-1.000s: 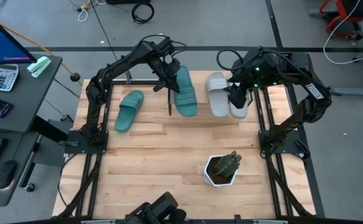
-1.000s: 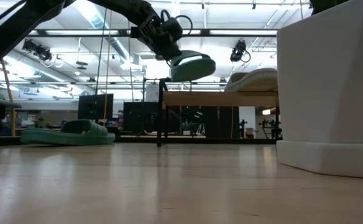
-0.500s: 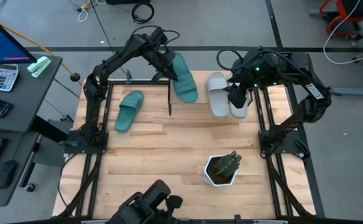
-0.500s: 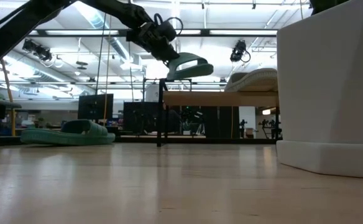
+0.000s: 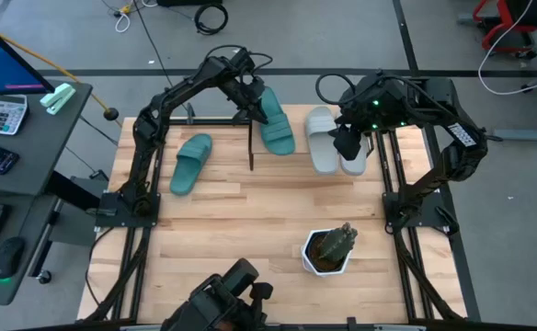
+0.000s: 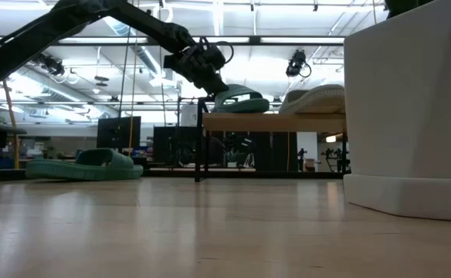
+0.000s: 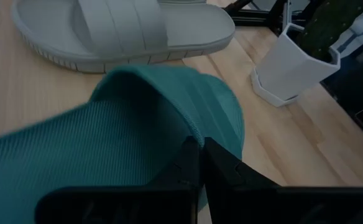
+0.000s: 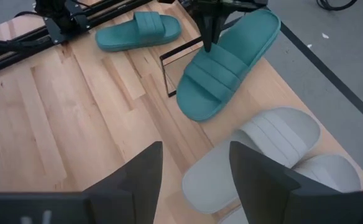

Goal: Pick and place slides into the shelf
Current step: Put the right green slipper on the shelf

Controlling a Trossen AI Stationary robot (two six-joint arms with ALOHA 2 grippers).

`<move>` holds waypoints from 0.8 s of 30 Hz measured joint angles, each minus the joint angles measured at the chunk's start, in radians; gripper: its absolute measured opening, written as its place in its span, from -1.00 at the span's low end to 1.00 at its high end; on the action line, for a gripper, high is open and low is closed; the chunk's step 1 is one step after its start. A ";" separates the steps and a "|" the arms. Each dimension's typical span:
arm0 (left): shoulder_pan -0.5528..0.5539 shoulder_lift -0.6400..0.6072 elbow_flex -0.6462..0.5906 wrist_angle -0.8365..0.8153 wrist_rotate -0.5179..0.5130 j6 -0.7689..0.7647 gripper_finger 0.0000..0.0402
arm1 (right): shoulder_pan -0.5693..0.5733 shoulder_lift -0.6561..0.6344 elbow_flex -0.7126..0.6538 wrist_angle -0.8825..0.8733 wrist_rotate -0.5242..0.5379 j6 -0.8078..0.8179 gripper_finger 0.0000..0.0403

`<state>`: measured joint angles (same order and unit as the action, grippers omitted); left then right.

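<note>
Left gripper point(image 5: 254, 103) is pinched tight on the strap of a teal slide point(image 5: 275, 124), which sits at the shelf's point(image 6: 287, 121) left end, seemingly resting on the plank, long axis across the plank and tilted a little. Two grey slides point(image 5: 322, 138) lie just beside it on the plank; the other teal slide point(image 5: 191, 163) is on the table, nearer the left arm. Right gripper point(image 5: 345, 142) hovers over the grey pair, jaws apart and empty.
</note>
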<state>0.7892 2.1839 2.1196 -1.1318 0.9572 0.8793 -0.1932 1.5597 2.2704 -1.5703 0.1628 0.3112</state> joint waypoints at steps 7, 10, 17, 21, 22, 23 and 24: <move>0.018 0.006 0.002 -0.037 0.004 0.007 -0.95 | 0.000 0.000 0.000 0.000 0.000 0.002 -0.04; 0.035 0.004 0.003 -0.058 0.008 0.006 -0.95 | 0.000 0.000 0.000 0.000 0.000 0.002 -0.04; 0.068 0.004 0.003 -0.089 0.012 0.006 -0.95 | 0.000 0.000 0.000 0.000 0.000 0.001 -0.04; 0.067 0.004 0.003 -0.087 0.011 0.004 -0.95 | 0.000 0.000 0.000 0.000 0.000 0.001 -0.04; 0.065 0.004 0.003 -0.086 0.011 0.003 -0.95 | 0.000 0.000 0.000 0.000 0.000 0.001 -0.04; 0.062 0.004 0.003 -0.084 0.011 -0.002 -0.95 | 0.000 0.000 0.000 0.000 0.000 0.001 -0.04; 0.059 0.003 0.003 -0.078 0.011 -0.006 -0.95 | 0.000 0.000 0.000 0.000 0.000 0.001 -0.04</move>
<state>0.8478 2.1872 2.1227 -1.2100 0.9683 0.8735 -0.1932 1.5597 2.2704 -1.5703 0.1627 0.3122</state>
